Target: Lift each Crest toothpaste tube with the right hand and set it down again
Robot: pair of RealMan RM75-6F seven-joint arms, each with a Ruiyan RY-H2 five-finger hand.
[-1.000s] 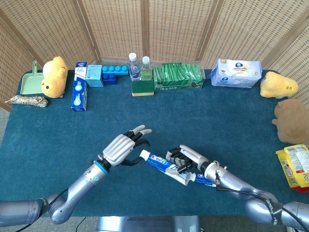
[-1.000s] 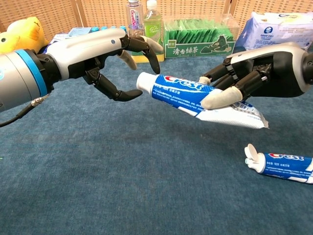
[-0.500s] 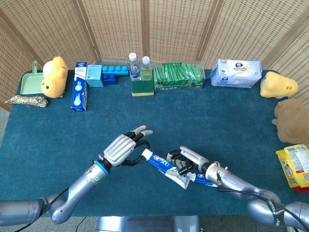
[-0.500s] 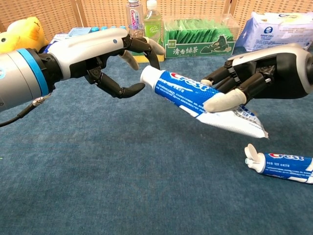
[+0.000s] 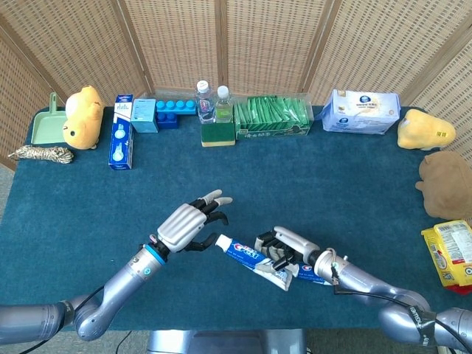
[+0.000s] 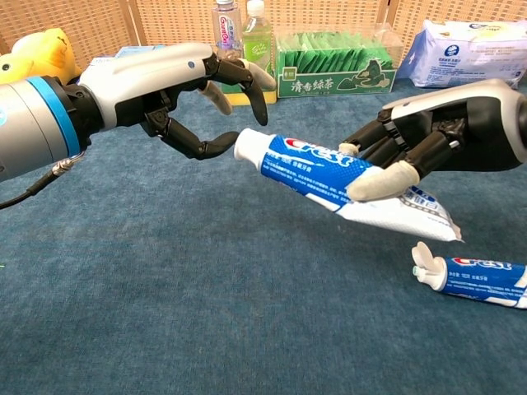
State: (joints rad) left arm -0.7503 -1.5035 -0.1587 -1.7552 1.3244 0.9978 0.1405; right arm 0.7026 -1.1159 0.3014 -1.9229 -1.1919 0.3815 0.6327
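Observation:
My right hand (image 6: 428, 140) (image 5: 284, 247) grips a blue and white Crest toothpaste tube (image 6: 329, 173) (image 5: 247, 254), holding it above the blue tablecloth with its cap pointing left. A second Crest tube (image 6: 478, 280) lies flat on the cloth below and to the right of it; in the head view only a bit of this second tube (image 5: 308, 268) shows by the right wrist. My left hand (image 6: 177, 90) (image 5: 188, 221) hovers just left of the held tube's cap with fingers curled apart, holding nothing.
Along the back edge stand two bottles (image 5: 212, 102), a green packet box (image 5: 271, 118), a tissue pack (image 5: 361, 112), blue boxes (image 5: 122, 140) and a yellow plush (image 5: 82, 116). More plush toys (image 5: 446, 181) and a snack bag (image 5: 450, 254) sit at the right edge.
The right hand has lowered the held tube slightly and shifted it a little. The left hand stays close to the cap, almost unmoved.

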